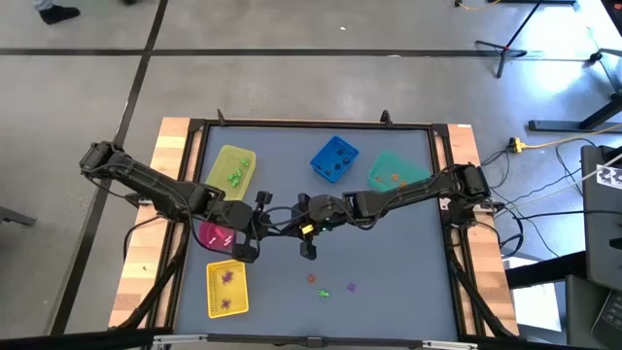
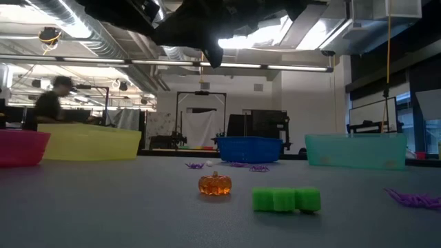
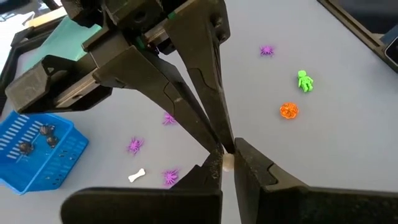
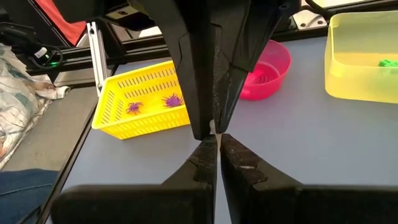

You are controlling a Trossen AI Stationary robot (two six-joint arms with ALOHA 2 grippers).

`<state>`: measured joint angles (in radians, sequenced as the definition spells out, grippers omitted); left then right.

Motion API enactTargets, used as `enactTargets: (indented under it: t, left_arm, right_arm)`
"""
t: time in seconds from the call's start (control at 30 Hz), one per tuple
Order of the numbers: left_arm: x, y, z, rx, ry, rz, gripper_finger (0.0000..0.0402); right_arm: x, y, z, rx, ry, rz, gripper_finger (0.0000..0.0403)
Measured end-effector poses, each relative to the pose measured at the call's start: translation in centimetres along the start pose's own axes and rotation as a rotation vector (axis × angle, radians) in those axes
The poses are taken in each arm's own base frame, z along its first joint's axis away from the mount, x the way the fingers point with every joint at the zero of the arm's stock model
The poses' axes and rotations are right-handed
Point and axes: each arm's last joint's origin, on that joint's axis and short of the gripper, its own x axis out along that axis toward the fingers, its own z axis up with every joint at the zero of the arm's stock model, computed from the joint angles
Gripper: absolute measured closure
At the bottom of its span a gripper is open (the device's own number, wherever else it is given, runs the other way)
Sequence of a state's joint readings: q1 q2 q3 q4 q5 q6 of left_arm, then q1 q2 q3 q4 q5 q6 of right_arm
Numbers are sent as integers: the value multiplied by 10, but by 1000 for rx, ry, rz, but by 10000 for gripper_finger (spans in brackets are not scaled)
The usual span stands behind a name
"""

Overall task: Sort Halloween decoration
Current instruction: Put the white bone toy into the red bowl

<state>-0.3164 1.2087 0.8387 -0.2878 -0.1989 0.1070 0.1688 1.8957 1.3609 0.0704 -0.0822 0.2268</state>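
Mid-frame handover: left end effector (image 3: 227, 163) and right end effector (image 4: 216, 144) both pinch a pale trinket (image 3: 227, 163); release one side only once the other's grip looks secure.

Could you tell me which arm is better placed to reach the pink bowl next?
Left, probably. The pink bowl lies on the left arm's side, close beside the left gripper. The right gripper, meeting it mid-table, would have to reach past it.
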Motion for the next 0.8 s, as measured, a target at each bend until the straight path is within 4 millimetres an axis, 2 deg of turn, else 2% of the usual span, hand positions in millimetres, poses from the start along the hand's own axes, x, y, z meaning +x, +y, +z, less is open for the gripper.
enactTargets:
  t: [0.8]
  left_arm:
    - [-3, -1, -12, -29, 120, -10, 397]
  right_arm:
    - [0, 0, -2, 1, 20, -3, 386]
